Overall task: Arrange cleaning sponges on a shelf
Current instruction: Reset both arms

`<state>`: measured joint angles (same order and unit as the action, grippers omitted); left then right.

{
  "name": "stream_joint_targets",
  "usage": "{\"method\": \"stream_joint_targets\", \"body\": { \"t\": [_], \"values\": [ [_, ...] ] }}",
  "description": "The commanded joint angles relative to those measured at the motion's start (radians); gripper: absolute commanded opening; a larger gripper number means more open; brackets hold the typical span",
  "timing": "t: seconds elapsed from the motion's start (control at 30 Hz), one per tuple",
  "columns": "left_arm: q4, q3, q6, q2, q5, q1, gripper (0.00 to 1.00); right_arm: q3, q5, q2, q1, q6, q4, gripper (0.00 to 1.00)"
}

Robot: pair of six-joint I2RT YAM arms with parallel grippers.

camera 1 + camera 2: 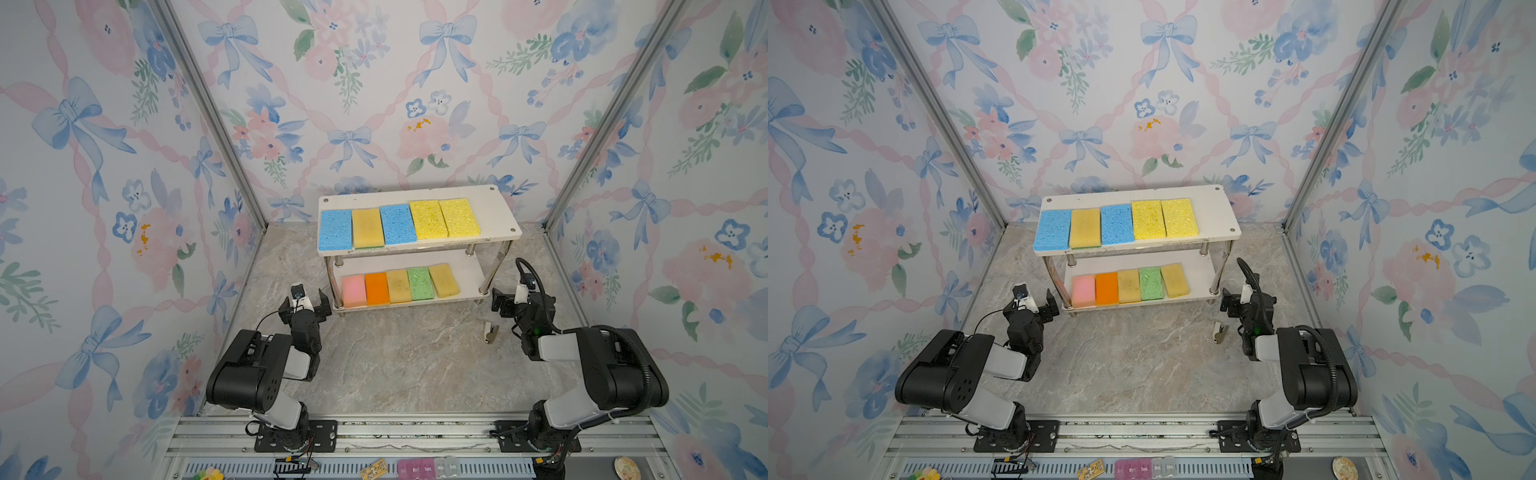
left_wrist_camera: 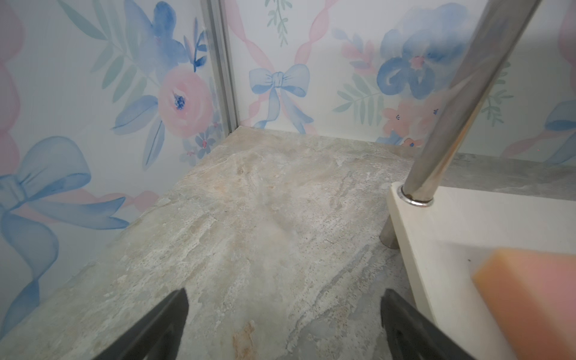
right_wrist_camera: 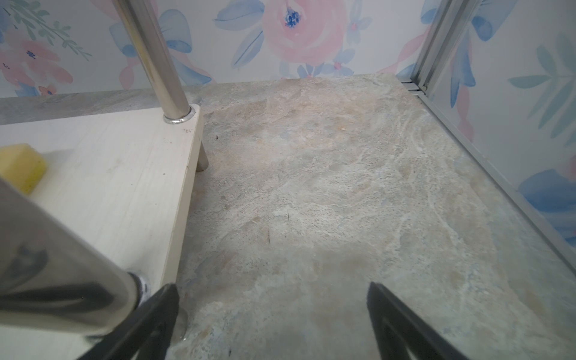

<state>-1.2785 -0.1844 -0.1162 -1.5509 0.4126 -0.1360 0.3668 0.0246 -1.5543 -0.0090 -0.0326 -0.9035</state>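
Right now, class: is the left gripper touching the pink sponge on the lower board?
Apart. The left wrist view shows the left gripper open over bare floor, with white shelf board showing between it and the pink sponge.

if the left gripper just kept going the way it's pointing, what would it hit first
Probably the back wall: the left gripper points almost level toward it, jaws open, nothing between them. The shelf lies just beside one jaw, so a graze there cannot be ruled out.

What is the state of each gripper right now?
Left gripper: open, holding nothing.
Right gripper: open, holding nothing.
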Motion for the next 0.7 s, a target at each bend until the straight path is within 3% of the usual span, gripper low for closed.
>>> {"method": "stream_joint_targets", "body": {
  "t": [0.0,0.67],
  "values": [
    [-0.102,0.010,0.035,-0.001,-0.067,0.006,0.98,0.029,-0.037,0.008,0.018,0.013,0.007,0.97],
    [-0.095,0.001,0.040,-0.008,-0.085,0.007,0.98,0.029,-0.053,0.008,0.027,0.021,0.005,0.97]
  ]
}}
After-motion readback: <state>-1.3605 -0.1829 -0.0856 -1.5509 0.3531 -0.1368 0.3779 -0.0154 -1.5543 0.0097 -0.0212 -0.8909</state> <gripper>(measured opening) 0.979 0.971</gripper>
